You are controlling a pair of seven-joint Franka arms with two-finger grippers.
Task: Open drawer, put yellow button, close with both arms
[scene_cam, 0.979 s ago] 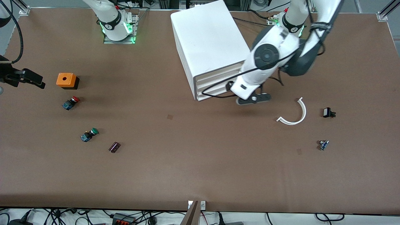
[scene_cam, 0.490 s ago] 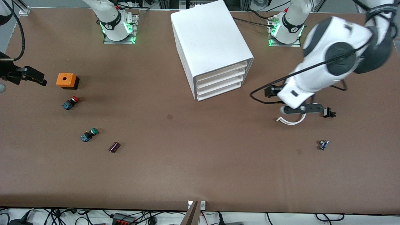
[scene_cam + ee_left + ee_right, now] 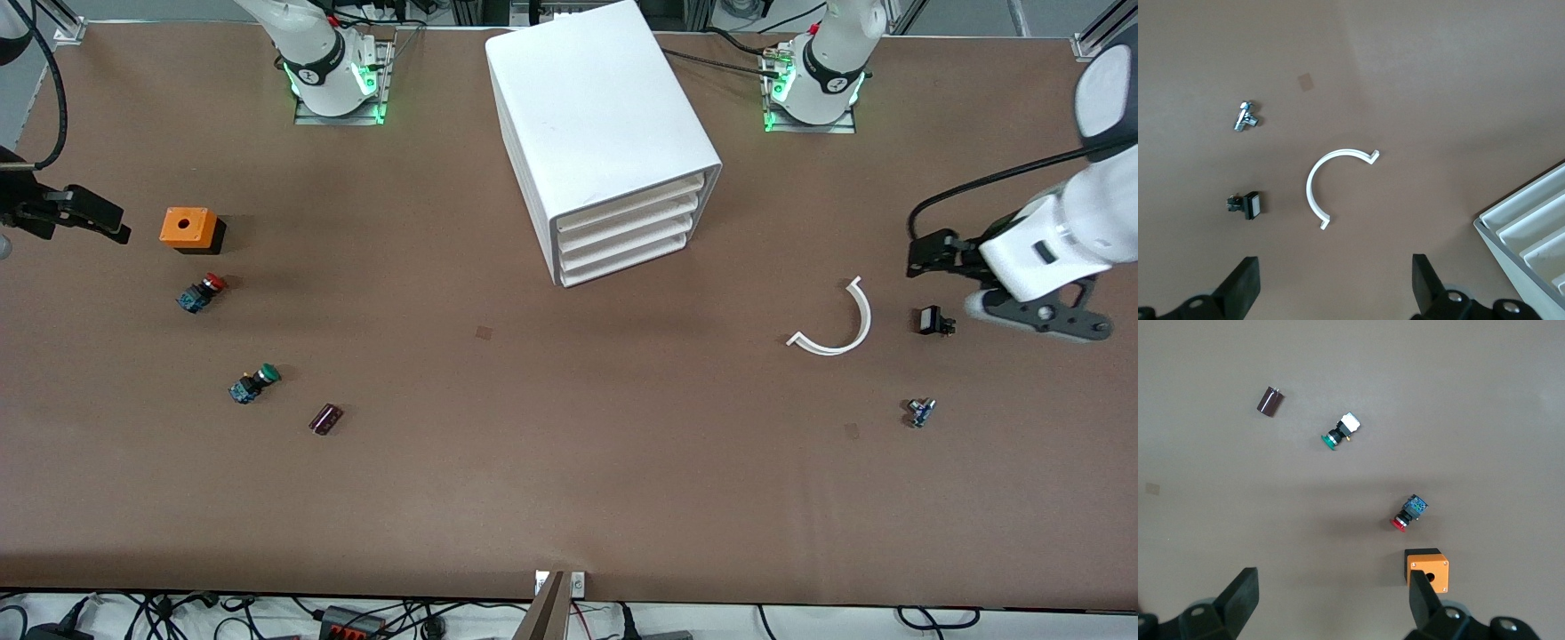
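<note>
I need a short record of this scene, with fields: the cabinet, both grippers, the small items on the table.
cabinet: white, four drawers, all shut
yellow button: not visible
left gripper: open, empty, in the air above the black clip
right gripper: open, empty, above the table edge at the right arm's end
right arm's end: orange box, red button, green button, dark cylinder
left arm's end: white curved piece, small metal part

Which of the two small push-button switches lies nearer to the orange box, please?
The red-capped push-button switch, just beside the orange box; the green-capped switch lies nearer the front camera.
</note>
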